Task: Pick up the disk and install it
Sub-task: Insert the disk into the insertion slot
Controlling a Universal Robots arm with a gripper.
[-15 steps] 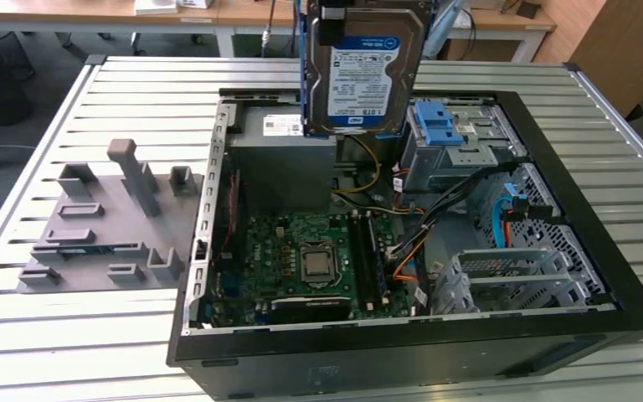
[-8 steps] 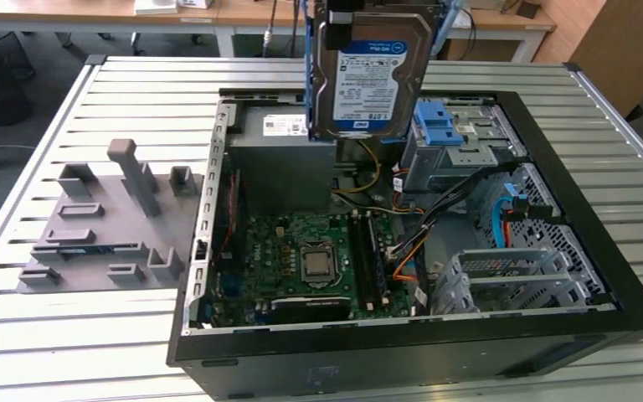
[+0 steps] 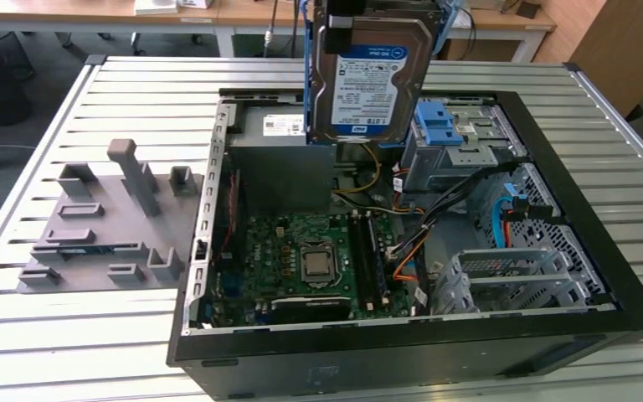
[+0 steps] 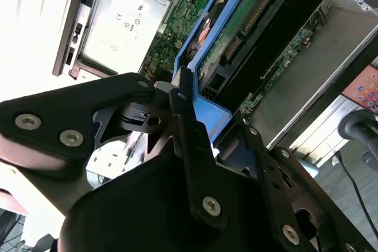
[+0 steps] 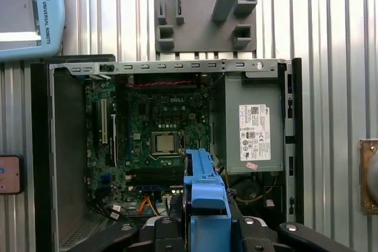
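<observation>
The disk (image 3: 368,79) hangs upright above the back of the open computer case (image 3: 411,352), its blue-and-white label facing the exterior camera and blue rails along its edges. My gripper (image 3: 342,10) holds it from above at the top edge of the exterior view. In both wrist views the black fingers (image 4: 183,116) are shut on the disk's blue rail (image 4: 204,110), which also shows as the blue rail (image 5: 204,190) over the case interior. The green motherboard (image 5: 153,140) lies below.
Inside the case sit a grey power-supply box (image 3: 282,167), a drive cage with a light-blue latch (image 3: 450,126) and a silver cage (image 3: 522,276). A grey fixture plate (image 3: 104,226) lies on the slatted table at the exterior view's left. A pendant (image 5: 29,13) lies beside the case.
</observation>
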